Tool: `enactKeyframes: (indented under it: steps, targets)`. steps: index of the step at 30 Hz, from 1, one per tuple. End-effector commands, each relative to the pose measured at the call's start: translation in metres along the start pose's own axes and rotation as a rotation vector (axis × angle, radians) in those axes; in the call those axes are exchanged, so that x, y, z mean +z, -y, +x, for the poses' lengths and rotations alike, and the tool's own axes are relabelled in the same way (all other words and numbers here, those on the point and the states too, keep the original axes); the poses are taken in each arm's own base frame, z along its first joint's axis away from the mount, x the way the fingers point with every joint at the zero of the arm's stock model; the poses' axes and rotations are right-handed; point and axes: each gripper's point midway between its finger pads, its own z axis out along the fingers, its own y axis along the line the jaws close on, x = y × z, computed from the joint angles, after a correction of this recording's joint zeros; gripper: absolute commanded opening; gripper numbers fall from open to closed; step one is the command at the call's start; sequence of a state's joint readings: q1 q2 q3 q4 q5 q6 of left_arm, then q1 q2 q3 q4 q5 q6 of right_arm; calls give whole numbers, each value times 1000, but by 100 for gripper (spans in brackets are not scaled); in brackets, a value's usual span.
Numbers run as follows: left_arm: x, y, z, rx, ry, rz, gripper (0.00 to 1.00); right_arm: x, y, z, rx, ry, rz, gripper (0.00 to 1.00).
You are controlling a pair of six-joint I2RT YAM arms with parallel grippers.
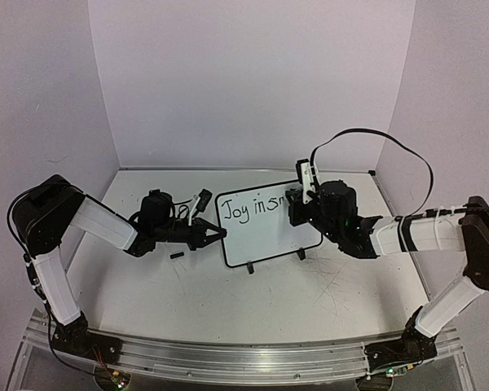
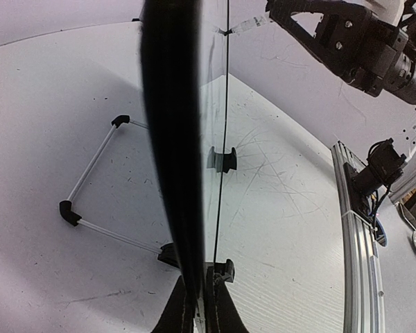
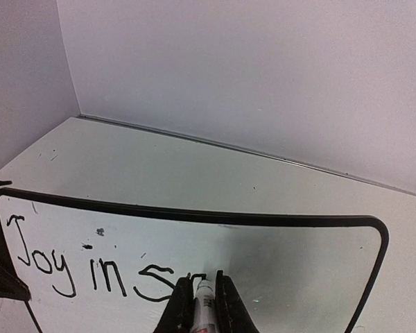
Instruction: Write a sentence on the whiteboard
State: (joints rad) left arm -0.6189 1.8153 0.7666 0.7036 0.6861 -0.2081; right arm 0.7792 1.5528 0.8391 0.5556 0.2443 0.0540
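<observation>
You are writing mid-word on the board (image 3: pixel 277 257), with it braced.
The right gripper (image 3: pixel 205 283) is pinching the marker (image 3: pixel 205 302), its tip touching the board directly ahead, just past the lettering (image 3: pixel 90 267) "Joy in" and a started word. The left gripper (image 2: pixel 197 309) is clamping the board's side edge, jaws closed on it. The board is likely handling light, stiff and slick-faced, tipping easily under pen pressure; the frame is where to be holding it.
</observation>
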Motion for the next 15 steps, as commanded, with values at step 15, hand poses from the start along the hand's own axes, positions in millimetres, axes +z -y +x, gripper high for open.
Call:
enactKeyframes:
  steps: [15]
  targets:
    - [-1,-8,-5,47,-5,-49,0,3,4,-14,16,33,17,0]
